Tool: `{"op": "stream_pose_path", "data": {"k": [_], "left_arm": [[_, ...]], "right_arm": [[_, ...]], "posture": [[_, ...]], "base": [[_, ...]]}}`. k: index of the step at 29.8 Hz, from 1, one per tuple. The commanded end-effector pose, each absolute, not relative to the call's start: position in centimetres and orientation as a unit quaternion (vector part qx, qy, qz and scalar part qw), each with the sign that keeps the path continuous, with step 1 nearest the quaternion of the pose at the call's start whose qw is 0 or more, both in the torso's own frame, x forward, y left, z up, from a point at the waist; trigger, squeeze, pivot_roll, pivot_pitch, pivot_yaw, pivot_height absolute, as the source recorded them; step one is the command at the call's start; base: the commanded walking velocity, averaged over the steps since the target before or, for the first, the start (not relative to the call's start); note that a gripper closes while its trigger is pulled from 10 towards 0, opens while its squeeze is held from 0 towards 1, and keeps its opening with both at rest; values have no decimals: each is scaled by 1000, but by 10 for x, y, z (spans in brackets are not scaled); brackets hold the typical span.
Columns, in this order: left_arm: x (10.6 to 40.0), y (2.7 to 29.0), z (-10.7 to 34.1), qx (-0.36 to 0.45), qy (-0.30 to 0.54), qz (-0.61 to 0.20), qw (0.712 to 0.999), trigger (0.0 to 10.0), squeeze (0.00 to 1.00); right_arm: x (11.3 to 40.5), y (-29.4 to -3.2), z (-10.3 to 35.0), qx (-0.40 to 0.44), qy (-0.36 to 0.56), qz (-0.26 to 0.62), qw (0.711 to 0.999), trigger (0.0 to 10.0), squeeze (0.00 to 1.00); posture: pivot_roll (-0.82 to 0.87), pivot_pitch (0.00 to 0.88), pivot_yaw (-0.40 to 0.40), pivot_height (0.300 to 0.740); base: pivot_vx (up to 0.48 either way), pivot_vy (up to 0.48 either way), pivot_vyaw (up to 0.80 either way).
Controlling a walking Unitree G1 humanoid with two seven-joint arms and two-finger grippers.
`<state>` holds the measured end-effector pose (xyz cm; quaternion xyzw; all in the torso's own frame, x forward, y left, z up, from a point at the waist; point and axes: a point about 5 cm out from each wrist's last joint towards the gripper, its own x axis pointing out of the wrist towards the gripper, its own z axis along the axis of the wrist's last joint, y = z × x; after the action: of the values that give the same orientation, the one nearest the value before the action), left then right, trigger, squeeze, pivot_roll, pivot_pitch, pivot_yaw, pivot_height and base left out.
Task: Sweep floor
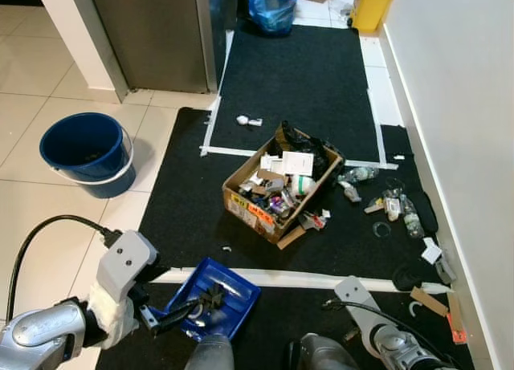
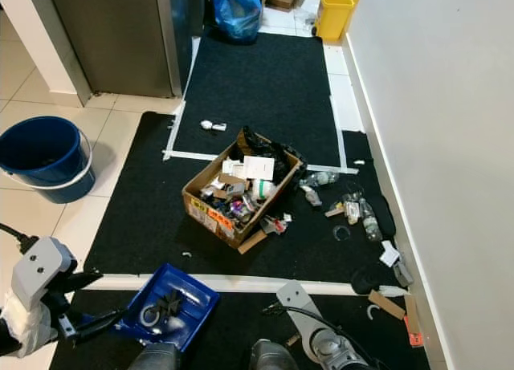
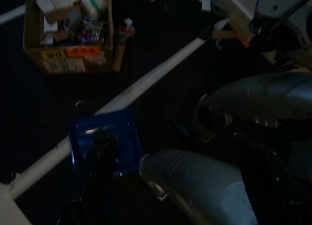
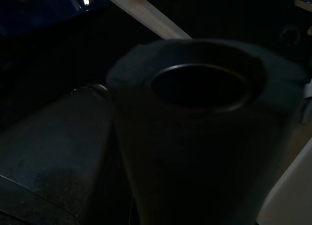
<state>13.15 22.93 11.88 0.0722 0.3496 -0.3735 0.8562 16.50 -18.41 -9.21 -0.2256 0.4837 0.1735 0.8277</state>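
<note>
A blue dustpan [image 1: 217,296] lies on the black mat [image 1: 185,201] just in front of my feet, and it also shows as a dim blue square in the left wrist view [image 3: 124,139]. My left gripper [image 1: 210,296] reaches over it from the lower left, its black fingers [image 3: 100,147] spread wide open. Litter is scattered over the mat at the right: plastic bottles [image 1: 408,216], scraps of cardboard [image 1: 430,301] and a white piece [image 1: 248,121] farther off. My right arm [image 1: 389,334] hangs low at the bottom right. The right wrist view is very dark, with a dim round cylinder [image 4: 204,88].
An open cardboard box [image 1: 277,192] full of rubbish sits in the middle of the mat. A blue bucket [image 1: 84,149] stands on the tiles at the left. A metal cabinet [image 1: 152,33], a blue bag [image 1: 271,5] and a yellow bin [image 1: 371,5] lie beyond. A white wall [image 1: 466,105] runs along the right.
</note>
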Motion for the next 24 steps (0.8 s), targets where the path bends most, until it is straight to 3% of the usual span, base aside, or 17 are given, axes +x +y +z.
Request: {"op": "stream_pose_path", "data": {"k": [1, 24], "left_arm": [[130, 232, 124, 88, 359, -370, 852, 10000, 0], [144, 244, 133, 128, 353, -340, 862, 10000, 0]], "right_arm": [[153, -192, -97, -239, 511, 173, 808, 10000, 0], [152, -189, -97, -232, 511, 173, 809, 10000, 0]], "posture": [[322, 30, -102, 740], [318, 31, -96, 740]], "base": [[-405, 0, 0], [-448, 0, 0]]}}
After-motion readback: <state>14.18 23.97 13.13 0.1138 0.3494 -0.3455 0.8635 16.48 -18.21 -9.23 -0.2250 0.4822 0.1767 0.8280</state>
